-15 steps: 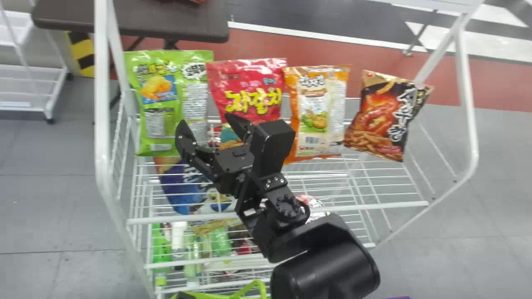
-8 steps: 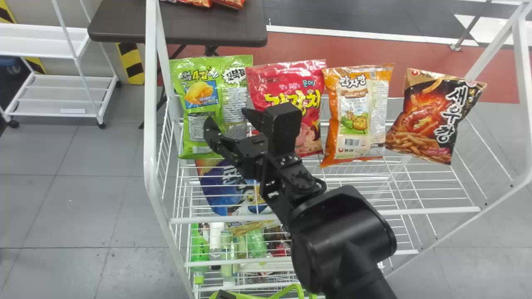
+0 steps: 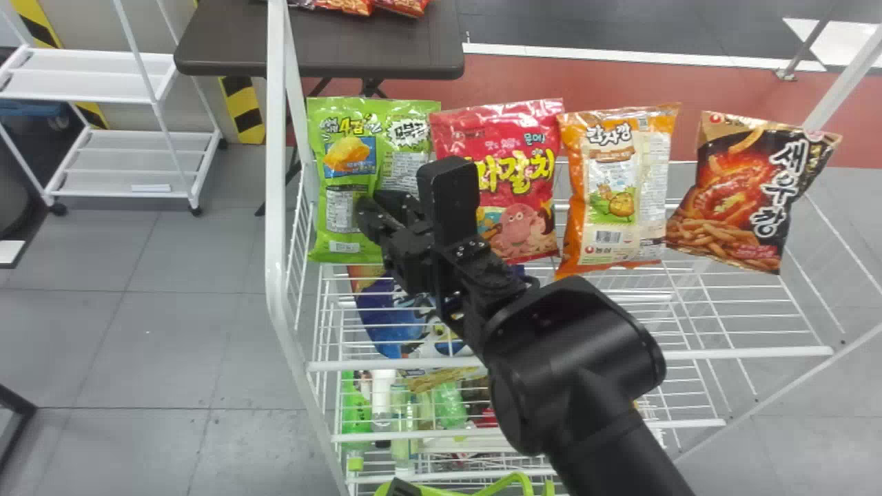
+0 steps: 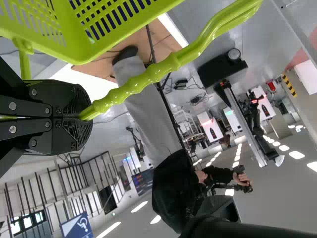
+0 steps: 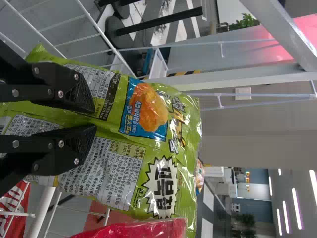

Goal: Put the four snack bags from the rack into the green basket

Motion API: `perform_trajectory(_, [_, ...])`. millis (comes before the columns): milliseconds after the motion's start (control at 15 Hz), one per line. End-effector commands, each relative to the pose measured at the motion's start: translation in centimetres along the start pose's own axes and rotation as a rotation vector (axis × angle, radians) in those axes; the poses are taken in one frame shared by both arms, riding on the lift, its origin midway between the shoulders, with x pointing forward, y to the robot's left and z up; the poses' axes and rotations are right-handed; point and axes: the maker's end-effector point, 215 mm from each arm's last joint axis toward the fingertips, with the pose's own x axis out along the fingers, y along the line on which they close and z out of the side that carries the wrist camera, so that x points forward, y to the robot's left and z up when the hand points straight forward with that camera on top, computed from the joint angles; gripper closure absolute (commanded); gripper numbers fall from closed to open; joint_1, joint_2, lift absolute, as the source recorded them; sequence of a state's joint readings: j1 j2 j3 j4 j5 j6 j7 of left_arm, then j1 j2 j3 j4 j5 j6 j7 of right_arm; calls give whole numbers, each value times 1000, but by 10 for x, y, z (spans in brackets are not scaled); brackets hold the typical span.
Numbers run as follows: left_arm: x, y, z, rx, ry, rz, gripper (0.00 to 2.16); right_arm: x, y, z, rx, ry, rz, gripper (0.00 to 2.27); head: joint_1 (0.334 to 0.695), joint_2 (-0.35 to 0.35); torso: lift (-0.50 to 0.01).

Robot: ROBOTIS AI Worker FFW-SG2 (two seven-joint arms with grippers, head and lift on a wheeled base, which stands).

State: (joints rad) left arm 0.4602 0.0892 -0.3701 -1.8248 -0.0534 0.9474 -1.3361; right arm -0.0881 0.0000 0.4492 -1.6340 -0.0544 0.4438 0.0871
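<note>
Claw of the right arm (image 3: 372, 204) stands partly open at the face of the green snack bag (image 3: 344, 124), its two black fingers (image 5: 64, 87) on either side of a narrow gap where green wrapper shows. Whether the fingers touch the bag cannot be told. The green bag stands upright at the left end of a row of four on the white rack (image 3: 276, 172). Just beside it is the red snack bag (image 3: 518, 224), its lower left partly hidden behind the arm in the head view. Next along the row, the orange snack bag (image 3: 613, 165) also stands upright, while the black-and-brown snack bag (image 3: 734, 200) tilts to one side at the right end.

Lower in the rack, seen through its white wires, are a blue packet (image 3: 382, 324) and a cluster of bottles (image 3: 357, 406). Nearest the robot, at the head view's bottom edge, the left arm's claw (image 3: 402, 488) grips the handle (image 4: 153, 72) of the green basket (image 4: 94, 49), its fingers closed around the ribbed green bar. Beyond the rack, a dark worktop (image 3: 386, 58) carries orange-red packets (image 3: 403, 5), with a white shelved cart (image 3: 96, 84) off to the left.
</note>
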Motion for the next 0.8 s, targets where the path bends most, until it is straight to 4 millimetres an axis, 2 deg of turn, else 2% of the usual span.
perform_trajectory(0, [0,0,0,0,-1,-2,2132,2,-5,-3,10,6,-4,2192,695,-50,-6])
perform_trajectory(67, [-1,1,-1,-2,-1,-2,2132,0,-4,-2,15,-9,-4,2196,695,-53,-6])
perform_trajectory(200, [0,0,-1,0,1,-2,2132,-10,9,-5,26,-24,27,2216,695,-55,-6])
perform_trajectory(400, [2,0,-2,-1,8,-1,2132,-24,34,13,23,-64,86,2216,695,-37,-6])
perform_trajectory(533, [3,-1,-2,1,10,-2,2132,-27,37,14,4,-66,87,2216,695,-22,-6])
perform_trajectory(733, [3,-2,-3,0,10,-4,2132,-27,28,11,-1,-65,84,2216,695,-20,-6])
